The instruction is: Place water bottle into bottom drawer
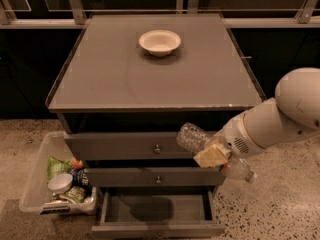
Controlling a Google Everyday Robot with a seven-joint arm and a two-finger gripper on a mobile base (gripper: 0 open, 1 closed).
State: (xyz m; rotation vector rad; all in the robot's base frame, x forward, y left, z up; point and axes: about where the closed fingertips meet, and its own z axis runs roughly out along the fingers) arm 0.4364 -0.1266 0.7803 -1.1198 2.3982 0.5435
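The water bottle (192, 137) is a clear ribbed plastic bottle held sideways in my gripper (214, 154). Its base points left and its capped end (248, 176) sticks out lower right. The gripper is shut on the bottle's middle, with a tan finger pad (211, 155) across it. It hangs in front of the top and middle drawers, at the cabinet's right side. The bottom drawer (157, 210) is pulled open below, a wide shallow tray with nothing visible inside, left of and under the bottle.
A white bowl (160, 42) sits at the back of the cabinet top (150, 79). A clear plastic bin of snacks (57, 181) stands on the floor left of the cabinet. The top drawer (125, 145) and middle drawer (150, 178) are closed.
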